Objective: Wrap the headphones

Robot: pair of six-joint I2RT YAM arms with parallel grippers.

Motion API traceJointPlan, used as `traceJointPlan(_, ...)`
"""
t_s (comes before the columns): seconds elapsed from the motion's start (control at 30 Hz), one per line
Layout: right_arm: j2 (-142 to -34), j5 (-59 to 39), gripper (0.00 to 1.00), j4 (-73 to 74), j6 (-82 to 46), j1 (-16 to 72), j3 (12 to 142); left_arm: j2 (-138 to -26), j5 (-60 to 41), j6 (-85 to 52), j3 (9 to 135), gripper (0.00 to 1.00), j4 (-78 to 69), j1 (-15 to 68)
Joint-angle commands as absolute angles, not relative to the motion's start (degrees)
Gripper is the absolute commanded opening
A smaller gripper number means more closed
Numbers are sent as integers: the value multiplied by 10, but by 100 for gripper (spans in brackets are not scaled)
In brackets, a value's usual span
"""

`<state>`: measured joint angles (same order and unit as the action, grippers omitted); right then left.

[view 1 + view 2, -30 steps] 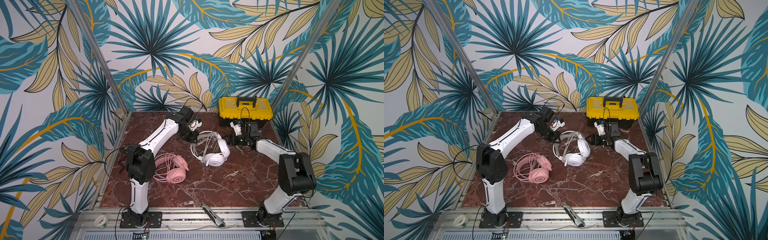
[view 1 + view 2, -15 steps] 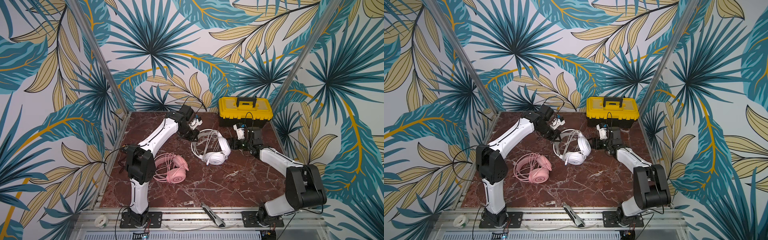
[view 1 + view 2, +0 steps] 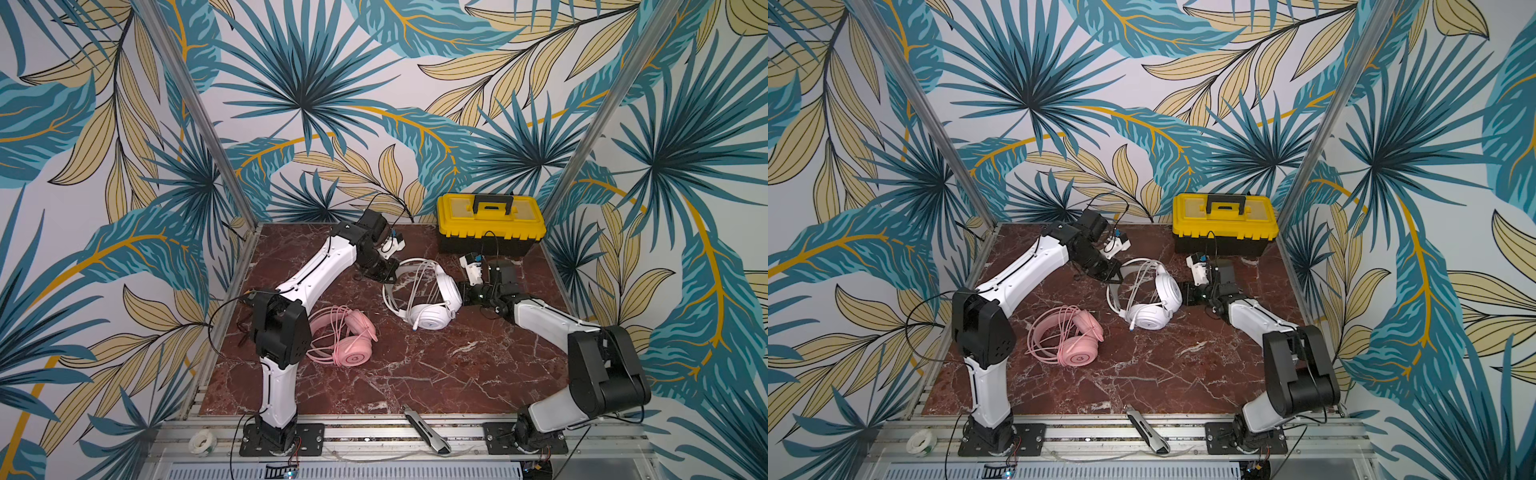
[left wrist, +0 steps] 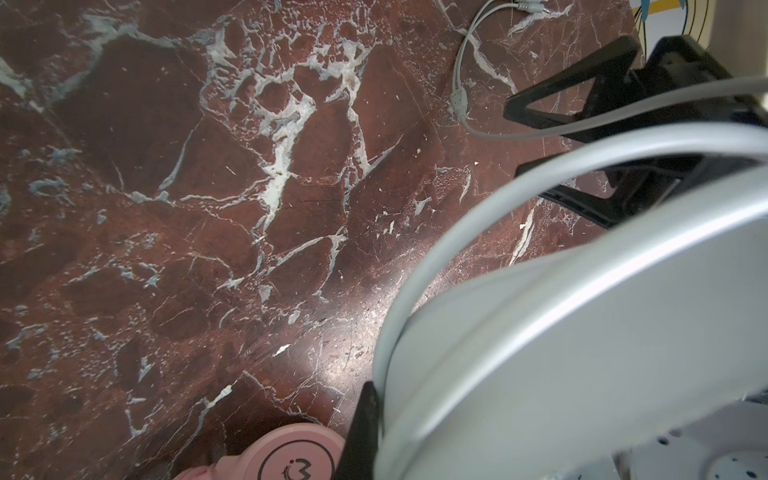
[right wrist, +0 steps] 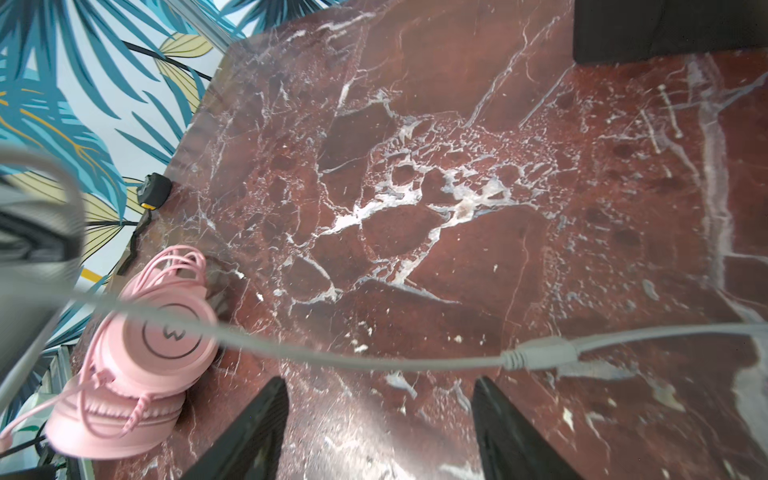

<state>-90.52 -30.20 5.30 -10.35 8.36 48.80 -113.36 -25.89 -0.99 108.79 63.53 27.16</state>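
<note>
Broadly, the red marble table [image 3: 415, 374] filled the floor of the cell, and two white-and-black arms extended over it from the near rail: the left arm [image 3: 316, 274] toward the far middle, the right arm [image 3: 548, 324] low along the right side. A yellow toolbox [image 3: 490, 220] on a black base sat with its lid down in the far right corner.

The white headset [image 3: 432, 320] stood near the table's middle, between the two grippers. One ear cup lay flat on the marble and the other was on edge. Its headband arched toward the left arm, with cable strands strung across it. The pink headset [image 3: 353, 353] lay by the left arm's elbow, well apart from both grippers, with cable looped over its band and cups.

The left gripper [image 3: 384, 272] was clenched at the white headband; whether band or cable strand sat in the pinch could not be told. The right gripper [image 5: 378, 382] stood released just beside the on-edge cup, jaws spread over bare marble. The white cable [image 5: 374, 363] crossed just beyond its fingertips, ungrasped.

A utility knife [image 3: 426, 430] lay on the front rail, and a small tape roll [image 3: 201, 442] sat at the rail's left end.
</note>
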Motion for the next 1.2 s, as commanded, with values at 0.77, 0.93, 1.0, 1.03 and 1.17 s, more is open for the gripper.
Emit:
traceJointPlan(0.77,-1129,-448,53,123,-181,122,628,-1110,-329,-52,1144,0,629,270)
traceJointPlan(0.93,-1142,-469,50,125,-183,135,630,-1112,-331,-58,1155,0,629,270)
traceJointPlan(1.0,-1144,-474,47,129,-186,138,629,-1111,-330,-60,1157,0,628,270)
traceJointPlan(1.03,-1144,-479,45,135,-190,139,627,-1111,-329,-61,1158,0,629,269)
traceJointPlan(1.17,-1134,-498,37,165,-207,144,609,-1113,-320,-70,1163,0,629,267)
